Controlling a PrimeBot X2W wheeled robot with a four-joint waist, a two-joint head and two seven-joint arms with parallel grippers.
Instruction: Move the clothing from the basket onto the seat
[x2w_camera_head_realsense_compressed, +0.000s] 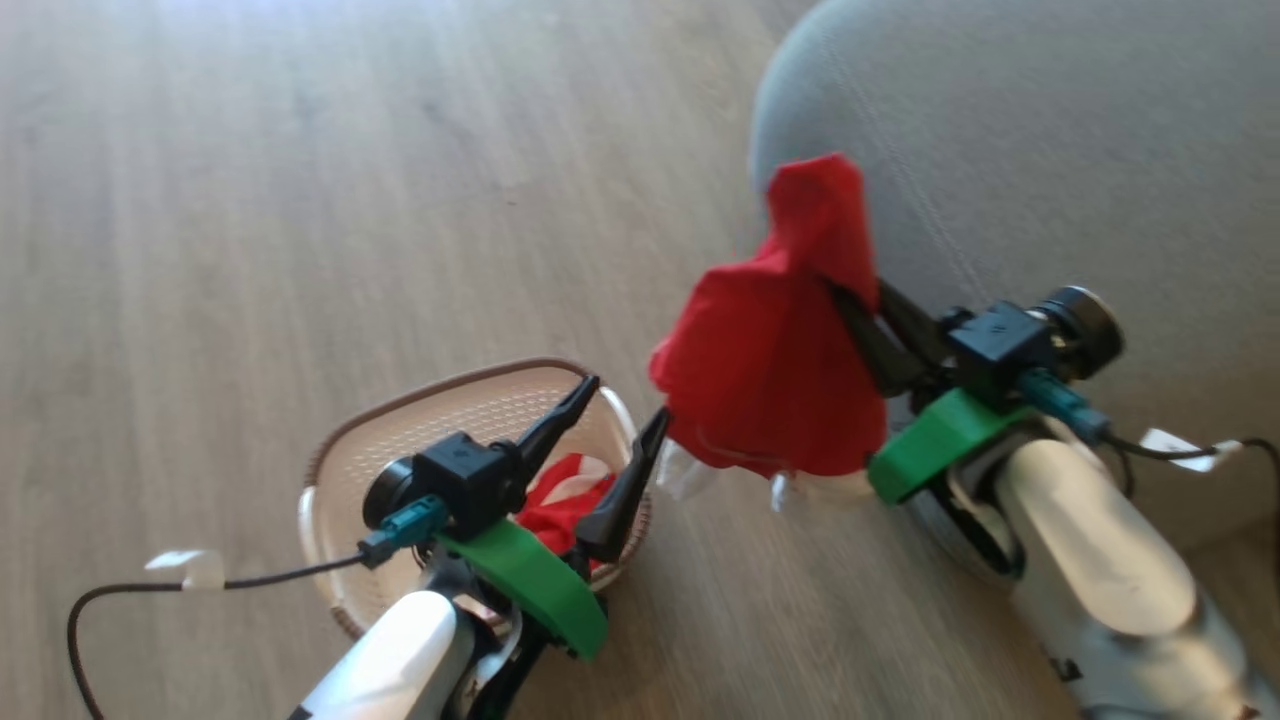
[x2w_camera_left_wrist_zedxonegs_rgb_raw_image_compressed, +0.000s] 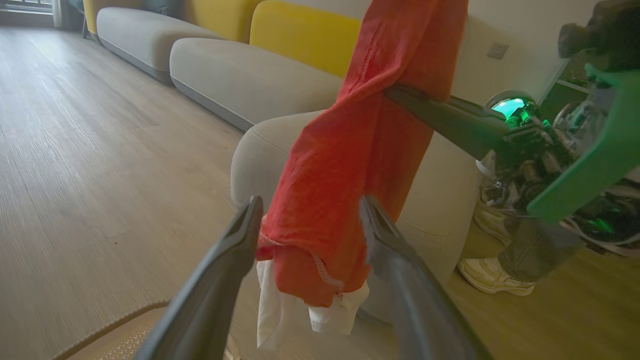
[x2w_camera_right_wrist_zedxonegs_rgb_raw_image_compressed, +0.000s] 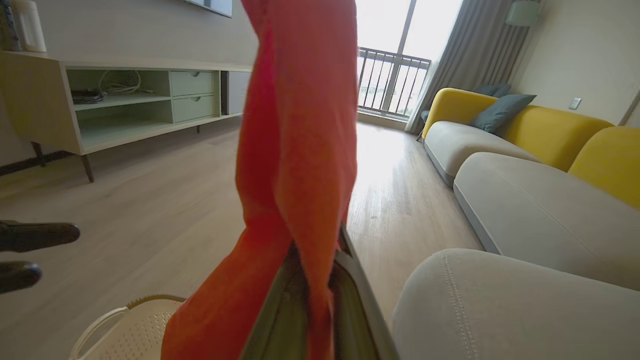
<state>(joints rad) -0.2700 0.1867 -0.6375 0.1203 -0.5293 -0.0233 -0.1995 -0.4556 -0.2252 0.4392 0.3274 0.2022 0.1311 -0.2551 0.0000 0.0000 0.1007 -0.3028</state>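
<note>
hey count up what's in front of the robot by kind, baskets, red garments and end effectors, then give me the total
Baskets: 1 (basket)
Red garments: 2 (hanging garment, lying garment)
End effectors: 2 (left end effector, right end effector)
Total: 5

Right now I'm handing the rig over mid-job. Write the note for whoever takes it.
Left gripper: open, holding nothing, over the basket.
Right gripper: shut on a red garment, which hangs over the floor beside the corner of the seat, not yet on it.
Second red and white garment: in the basket.
Done: one garment lifted out.
Left: lay the held garment on the seat, then fetch the second one.
Note: a person's feet stand beside the seat.
</note>
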